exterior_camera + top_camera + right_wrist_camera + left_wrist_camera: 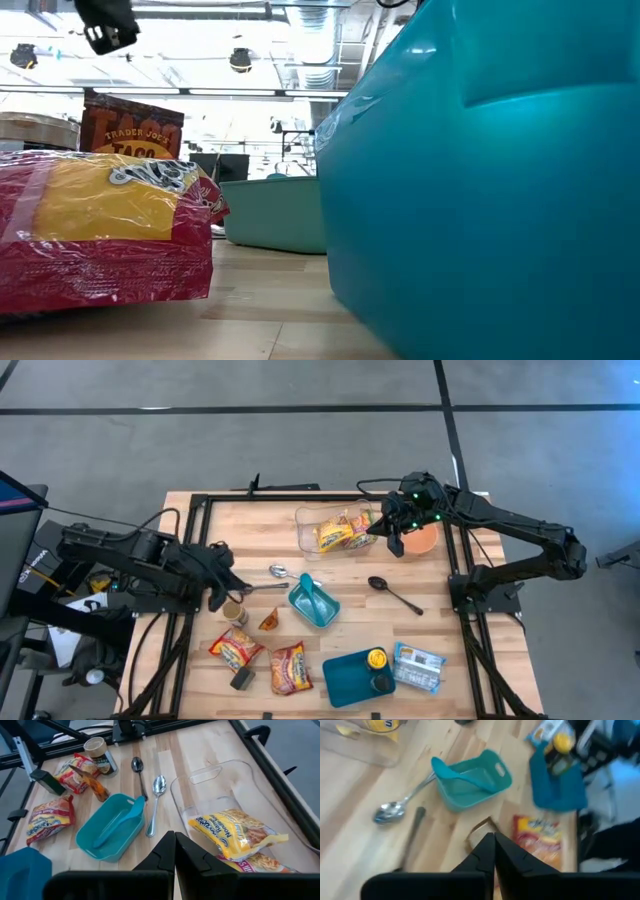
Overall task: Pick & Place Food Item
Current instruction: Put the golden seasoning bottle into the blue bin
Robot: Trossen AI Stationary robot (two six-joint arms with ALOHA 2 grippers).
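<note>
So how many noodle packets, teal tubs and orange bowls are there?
Noodle packets: 4
Teal tubs: 2
Orange bowls: 1
Total: 7

Left arm comes in from the table's left edge, folded low, wrist pointing toward the table's middle — left gripper [222, 596] sits high over the left part of the tabletop, tilted down. In its own wrist view the two dark fingers [487, 854] meet tip to tip, no gap, nothing between them.

Right arm reaches from its base at the right edge, elbow bent out to the right, forearm running back toward the far side — right gripper [395, 538] hangs over the far-centre area. Its fingers [170, 851] are pressed together too, nothing gripped.
</note>
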